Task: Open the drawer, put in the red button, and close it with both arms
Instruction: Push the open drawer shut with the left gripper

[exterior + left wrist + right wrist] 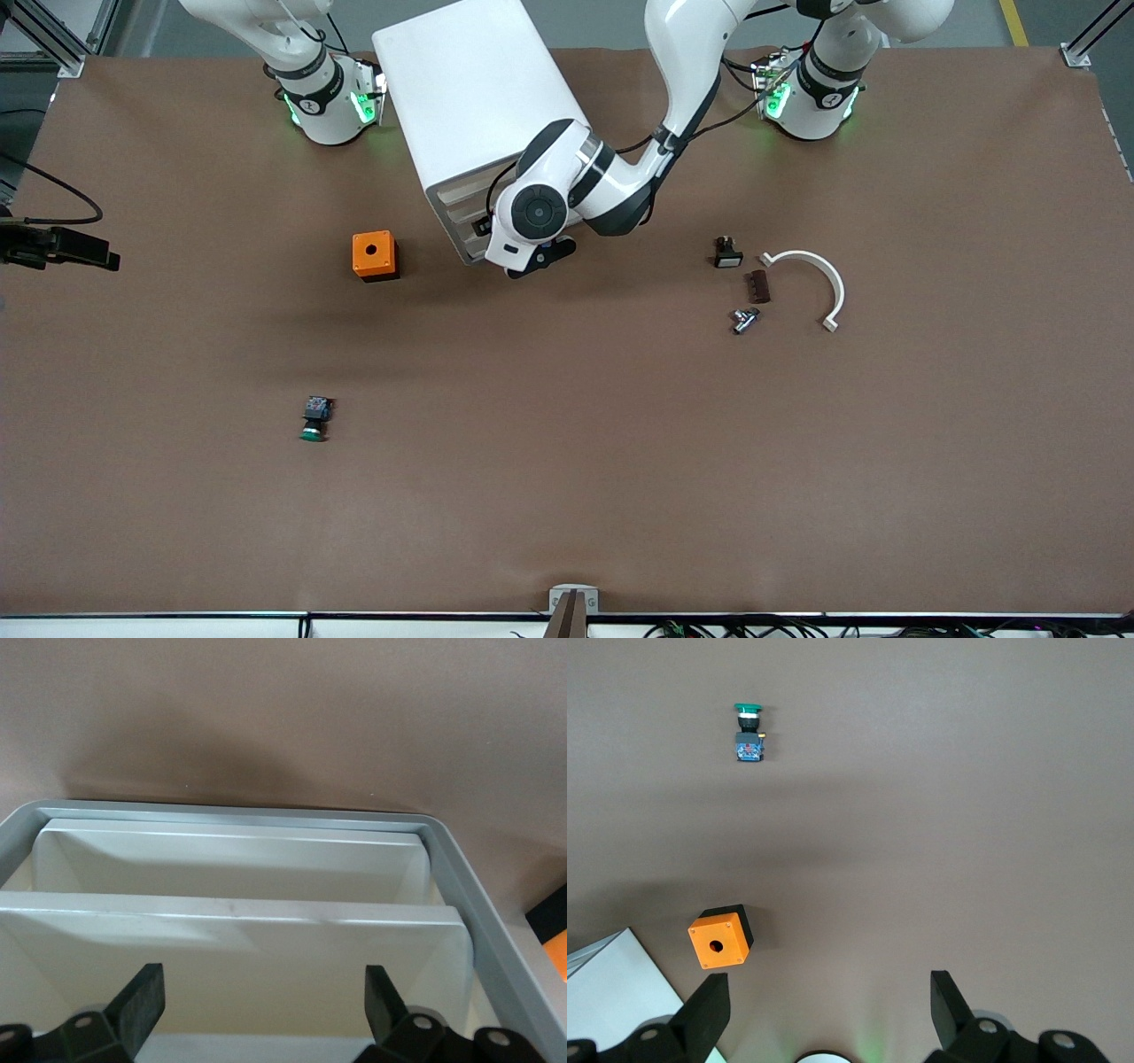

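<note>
Hovering my open left claw (261,1005) at the cabinet (469,97) front, I judge the drawer (239,921) light, stiff; grip its front lip. Right claw (828,1005) waits open.

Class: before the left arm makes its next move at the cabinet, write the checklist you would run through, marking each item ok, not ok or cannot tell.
1. Left gripper open, at the cabinet's drawer fronts: ok.
2. Lined up on the second drawer from the top: cannot tell.
3. Any drawer pulled out: not ok, none seen sticking out.
4. Red button found: cannot tell; only a green-capped switch shows clearly.
5. Right gripper open, waiting over the table by the orange box: ok.
</note>
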`<action>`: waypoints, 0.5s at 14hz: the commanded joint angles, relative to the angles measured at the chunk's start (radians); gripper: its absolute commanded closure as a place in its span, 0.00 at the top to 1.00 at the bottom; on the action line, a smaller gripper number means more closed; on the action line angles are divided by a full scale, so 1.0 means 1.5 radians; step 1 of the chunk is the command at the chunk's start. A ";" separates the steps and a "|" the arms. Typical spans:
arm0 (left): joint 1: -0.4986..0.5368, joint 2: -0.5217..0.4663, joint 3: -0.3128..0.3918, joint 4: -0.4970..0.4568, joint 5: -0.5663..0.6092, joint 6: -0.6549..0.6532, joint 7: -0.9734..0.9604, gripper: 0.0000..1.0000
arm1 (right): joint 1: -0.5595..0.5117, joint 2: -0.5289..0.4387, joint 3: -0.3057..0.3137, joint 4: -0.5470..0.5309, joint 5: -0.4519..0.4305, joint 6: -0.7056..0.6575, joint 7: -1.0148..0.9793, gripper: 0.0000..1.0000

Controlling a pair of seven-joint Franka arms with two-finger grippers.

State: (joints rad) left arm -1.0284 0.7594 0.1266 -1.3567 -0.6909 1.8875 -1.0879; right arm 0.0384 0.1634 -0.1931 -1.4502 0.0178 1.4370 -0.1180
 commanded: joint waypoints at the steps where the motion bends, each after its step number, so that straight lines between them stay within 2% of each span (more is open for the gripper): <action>1: 0.022 -0.027 0.010 -0.009 0.017 -0.004 -0.001 0.99 | -0.007 -0.019 0.006 0.003 0.012 0.010 -0.007 1.00; 4: 0.069 -0.071 0.008 -0.009 0.089 -0.008 0.002 0.99 | -0.009 -0.042 0.007 0.000 0.013 0.021 -0.007 1.00; 7: 0.136 -0.128 0.009 -0.008 0.094 -0.049 0.022 0.99 | -0.014 -0.073 0.020 -0.011 0.020 0.015 -0.007 1.00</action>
State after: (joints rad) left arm -0.8793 0.6495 0.1436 -1.3424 -0.5704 1.8607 -1.0800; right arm 0.0382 0.1006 -0.1913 -1.4411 0.0280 1.4626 -0.1183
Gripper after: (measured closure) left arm 0.004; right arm 0.000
